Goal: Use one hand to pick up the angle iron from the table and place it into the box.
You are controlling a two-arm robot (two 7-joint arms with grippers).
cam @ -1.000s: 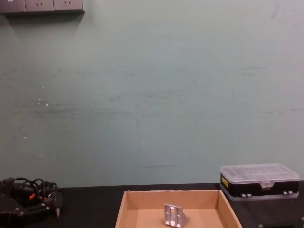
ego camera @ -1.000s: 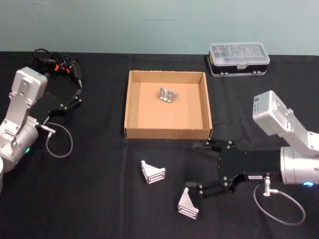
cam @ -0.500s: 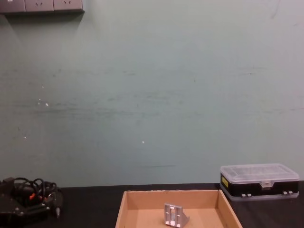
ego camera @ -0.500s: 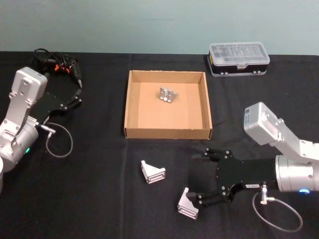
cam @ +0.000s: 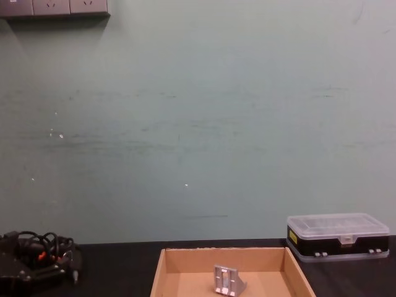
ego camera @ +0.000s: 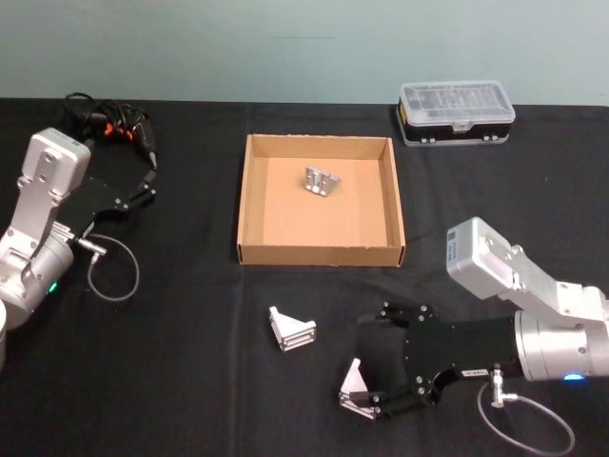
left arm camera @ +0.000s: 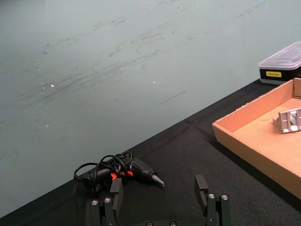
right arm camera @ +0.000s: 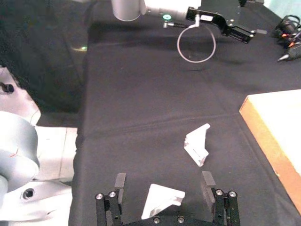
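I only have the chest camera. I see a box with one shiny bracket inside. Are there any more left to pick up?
Observer: Yes. Two more lie on the table in front of the box: the left angle iron and the right angle iron.
Operator: Is a gripper near them?
Observer: The right gripper is open, with a finger on each side of the right angle iron.
Operator: What about the other arm?
Observer: The left gripper is parked open at the table's left side, near a black tool with coiled cable.
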